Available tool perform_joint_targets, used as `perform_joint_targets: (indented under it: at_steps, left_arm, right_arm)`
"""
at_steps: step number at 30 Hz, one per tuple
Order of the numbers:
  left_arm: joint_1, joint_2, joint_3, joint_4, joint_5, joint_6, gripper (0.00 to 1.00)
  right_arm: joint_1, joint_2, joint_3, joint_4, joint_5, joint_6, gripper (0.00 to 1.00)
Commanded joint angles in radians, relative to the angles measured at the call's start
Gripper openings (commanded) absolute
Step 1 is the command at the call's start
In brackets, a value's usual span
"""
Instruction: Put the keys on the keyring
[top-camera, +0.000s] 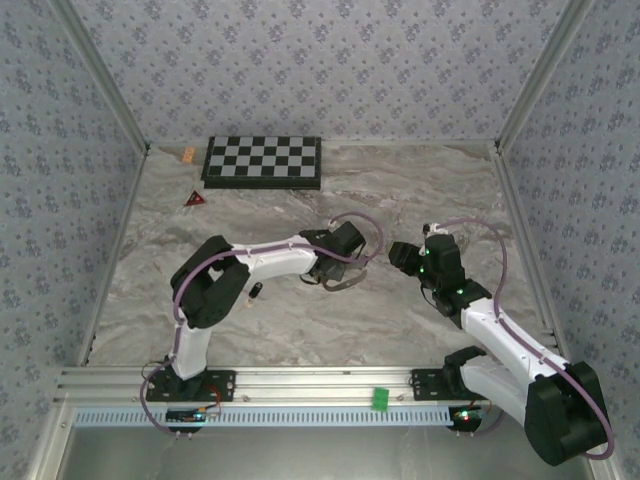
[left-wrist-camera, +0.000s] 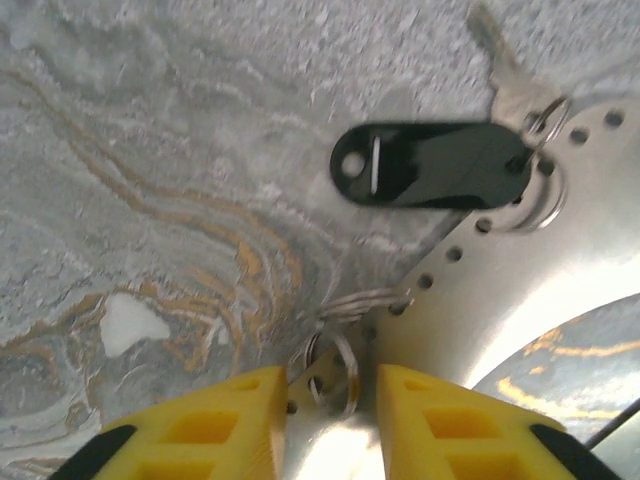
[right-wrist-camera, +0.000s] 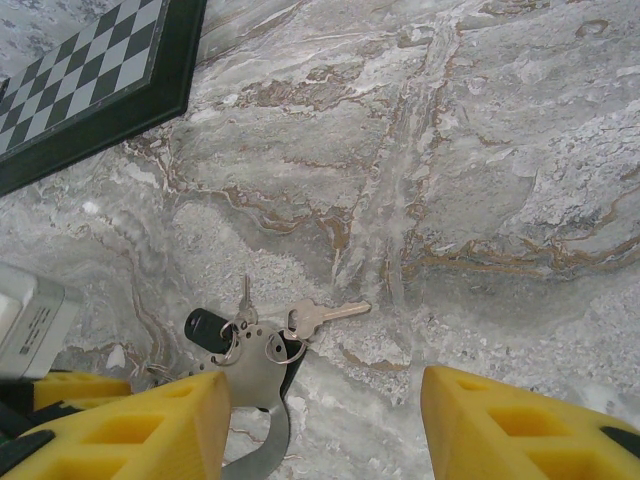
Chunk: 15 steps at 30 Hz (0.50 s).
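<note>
Left gripper (left-wrist-camera: 332, 388) closing on perforated plate (left-wrist-camera: 560, 260) — right gripper (right-wrist-camera: 328, 400) wide apart, silver key (right-wrist-camera: 325, 313) just beside plate

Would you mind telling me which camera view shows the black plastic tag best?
The left wrist view: the black plastic tag lies large and nearly whole there, its hole and slot plain. The right wrist view shows it small, at the edge of the metal plate. In the top external view it is too small to tell.

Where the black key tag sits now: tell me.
Left wrist view, upper right: the black key tag sits at the perforated metal plate's edge, silver key just above it.
</note>
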Motion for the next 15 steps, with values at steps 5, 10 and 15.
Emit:
perform_joint_targets:
  at_steps: [5, 10, 15]
  left_arm:
    - [0.004, -0.048, -0.026, 0.007, 0.004, -0.009, 0.26]
    - [0.006, -0.036, -0.012, 0.011, -0.006, 0.005, 0.25]
    - [0.010, -0.016, 0.005, 0.006, -0.008, 0.015, 0.15]
  right_arm:
    - [-0.004, 0.010, -0.011, 0.017, -0.008, 0.019, 0.54]
    - [-0.004, 0.010, -0.011, 0.016, -0.008, 0.017, 0.54]
    - [-0.004, 0.012, -0.010, 0.016, -0.011, 0.017, 0.54]
